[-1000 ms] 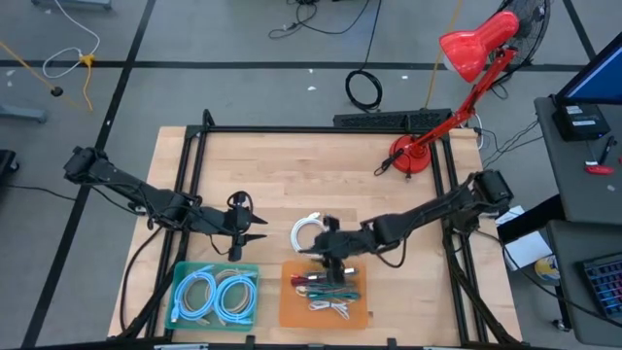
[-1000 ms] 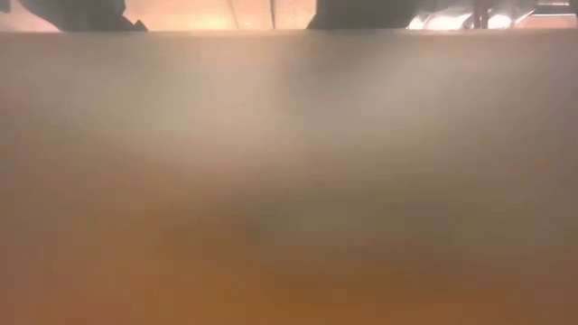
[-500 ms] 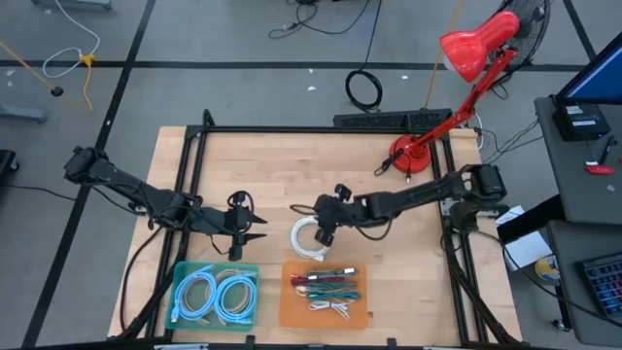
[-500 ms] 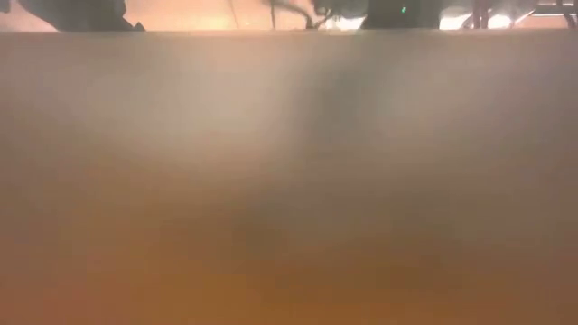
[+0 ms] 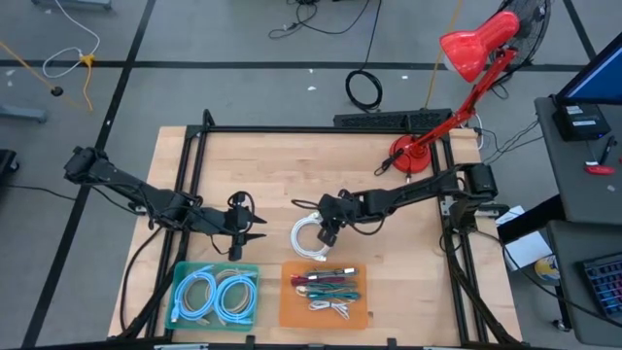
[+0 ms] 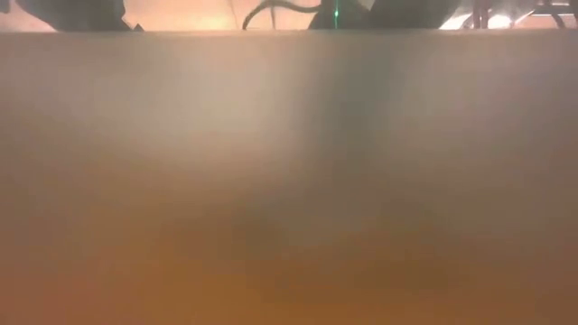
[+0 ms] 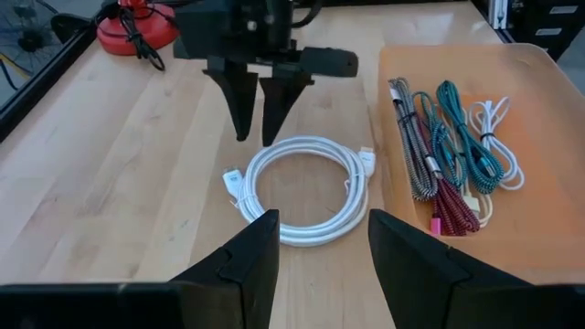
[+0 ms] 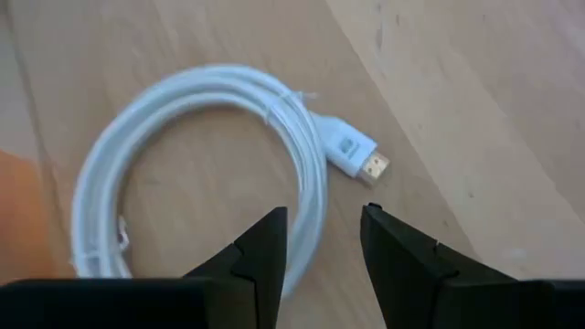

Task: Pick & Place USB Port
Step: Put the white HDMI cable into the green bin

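A white coiled USB cable (image 5: 299,239) lies flat on the wooden table just beyond the orange tray (image 5: 290,311). In the right wrist view its coil (image 8: 302,137) and gold-tipped plug (image 8: 352,151) lie under the fingers. My right gripper (image 5: 327,231) hangs over the coil's far-right part, pointing down and open, one strand below the gap (image 8: 320,238). In the left wrist view its fingertips (image 7: 258,137) stand just above the coil (image 7: 306,228). My left gripper (image 5: 255,229) waits open, left of the coil, facing it.
The orange tray (image 7: 539,137) holds several bundled cables in red, teal and white. A teal tray (image 5: 214,265) with two light-blue coils sits at the near edge. A red desk lamp (image 5: 413,156) stands at the far right. Black frame rails border the table. The low view is blocked.
My right gripper has moved from above the orange tray toward the far edge, and now hangs over the white coil. The coil has stayed where it was.
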`<state>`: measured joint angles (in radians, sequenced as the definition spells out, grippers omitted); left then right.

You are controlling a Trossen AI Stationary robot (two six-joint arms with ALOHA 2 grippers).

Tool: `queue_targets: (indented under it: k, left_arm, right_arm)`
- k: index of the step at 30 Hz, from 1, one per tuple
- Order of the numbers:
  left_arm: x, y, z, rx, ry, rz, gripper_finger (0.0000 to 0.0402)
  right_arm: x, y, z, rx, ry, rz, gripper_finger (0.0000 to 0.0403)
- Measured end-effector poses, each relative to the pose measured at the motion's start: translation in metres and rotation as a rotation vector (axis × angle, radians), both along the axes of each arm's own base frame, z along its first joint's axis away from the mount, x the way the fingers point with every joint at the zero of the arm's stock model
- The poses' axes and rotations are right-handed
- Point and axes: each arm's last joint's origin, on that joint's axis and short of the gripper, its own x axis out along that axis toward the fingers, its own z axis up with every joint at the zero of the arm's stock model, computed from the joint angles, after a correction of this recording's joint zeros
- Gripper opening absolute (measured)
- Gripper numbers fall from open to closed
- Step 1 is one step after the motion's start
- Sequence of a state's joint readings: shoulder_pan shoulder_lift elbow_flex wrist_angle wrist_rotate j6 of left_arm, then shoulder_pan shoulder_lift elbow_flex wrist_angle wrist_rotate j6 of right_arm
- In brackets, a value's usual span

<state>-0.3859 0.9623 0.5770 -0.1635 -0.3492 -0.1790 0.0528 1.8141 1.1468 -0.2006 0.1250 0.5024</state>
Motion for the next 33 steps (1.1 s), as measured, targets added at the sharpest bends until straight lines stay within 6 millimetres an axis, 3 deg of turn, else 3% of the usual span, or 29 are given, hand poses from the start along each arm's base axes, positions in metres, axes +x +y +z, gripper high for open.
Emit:
queue_targets:
  k: [19, 26, 33]
  left_arm:
    - [0.000, 0.000, 0.000, 0.002, 0.003, -0.001, 0.0172]
    - [0.000, 0.000, 0.000, 0.001, 0.001, 0.000, 0.0172]
    - [0.000, 0.000, 0.000, 0.001, 0.001, 0.000, 0.0172]
  right_arm:
    - [0.016, 0.003, -0.049, 0.082, 0.036, -0.010, 0.0122]
    - [0.015, 0.001, -0.042, -0.004, 0.018, -0.015, 0.0029]
    - [0.018, -0.003, -0.024, -0.132, -0.019, -0.031, 0.0029]
